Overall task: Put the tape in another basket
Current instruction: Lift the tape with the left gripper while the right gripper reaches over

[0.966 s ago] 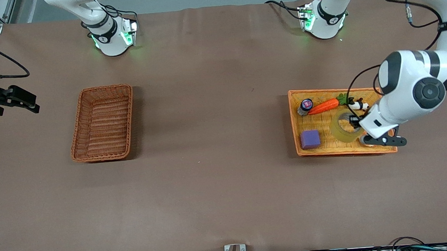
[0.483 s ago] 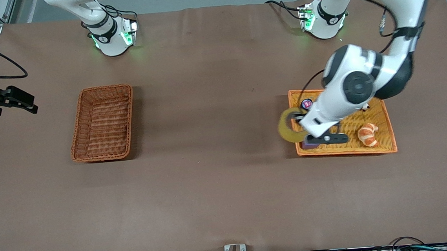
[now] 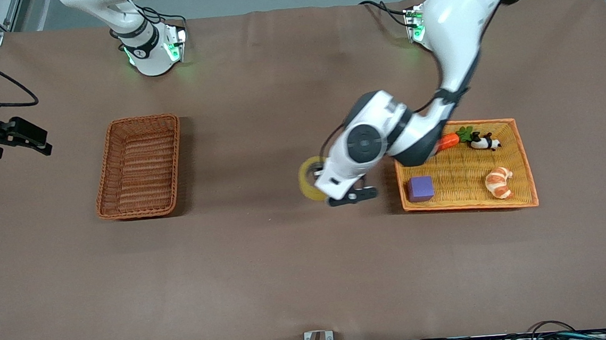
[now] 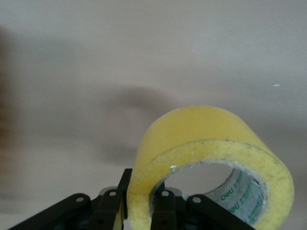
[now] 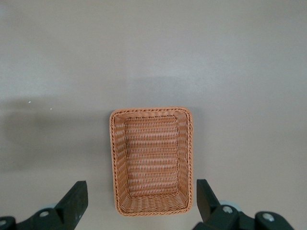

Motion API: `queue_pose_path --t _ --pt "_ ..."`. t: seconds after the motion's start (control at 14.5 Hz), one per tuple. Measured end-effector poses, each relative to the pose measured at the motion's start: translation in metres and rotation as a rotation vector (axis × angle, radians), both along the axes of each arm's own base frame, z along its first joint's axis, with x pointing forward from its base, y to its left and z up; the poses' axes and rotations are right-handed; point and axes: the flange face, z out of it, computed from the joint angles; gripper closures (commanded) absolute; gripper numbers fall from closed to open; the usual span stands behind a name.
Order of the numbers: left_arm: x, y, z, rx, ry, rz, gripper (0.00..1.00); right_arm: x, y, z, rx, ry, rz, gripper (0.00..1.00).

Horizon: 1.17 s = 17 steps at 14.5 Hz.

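Observation:
The tape [image 3: 308,179], a wide yellowish ring, hangs in my left gripper [image 3: 319,184] over bare table between the orange tray and the dark reddish-brown basket [image 3: 102,178], close to the tray. In the left wrist view my left gripper [image 4: 143,191] is shut on the tape [image 4: 211,139], one finger outside the ring's wall and one inside. My right gripper [image 3: 40,143] waits open over the table's edge at the right arm's end. In the right wrist view my right gripper [image 5: 141,201] is open and the basket [image 5: 119,158] holds nothing.
The yellow-orange tray [image 3: 528,175] lies toward the left arm's end. It holds a purple cube [image 3: 420,188], a toy carrot [image 3: 447,141], a small panda figure [image 3: 485,142] and a croissant [image 3: 498,182]. The left arm's elbow hangs over the tray's corner.
My left gripper has lifted the tape out of the orange tray and carried it toward the right arm's end, past the tray's rim. The right arm has not moved.

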Motion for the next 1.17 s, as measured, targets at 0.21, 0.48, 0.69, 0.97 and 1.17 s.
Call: queue_pose_path --t 0.21,0.48,0.69,0.97,1.17 --pt "-0.021 -0.053 -0.029 -0.082 -0.04 0.009 0.87 0.012 0.014 -0.025 -0.002 0.0 0.023 0.0" --pt "-0.04 -0.088 -0.056 -0.184 -0.052 0.032 0.72 0.028 0.061 -0.096 0.0 0.0 0.097 0.0" --pt "-0.053 -0.101 -0.073 -0.187 -0.049 0.018 0.51 0.032 0.099 -0.151 0.0 0.044 0.09 0.0" --pt "-0.04 -0.09 -0.067 -0.168 -0.052 0.032 0.34 0.04 0.145 -0.208 0.006 0.072 0.074 0.0" --pt "-0.012 -0.061 -0.029 -0.127 -0.035 0.06 0.09 0.044 0.18 -0.249 0.023 0.072 0.075 0.0"
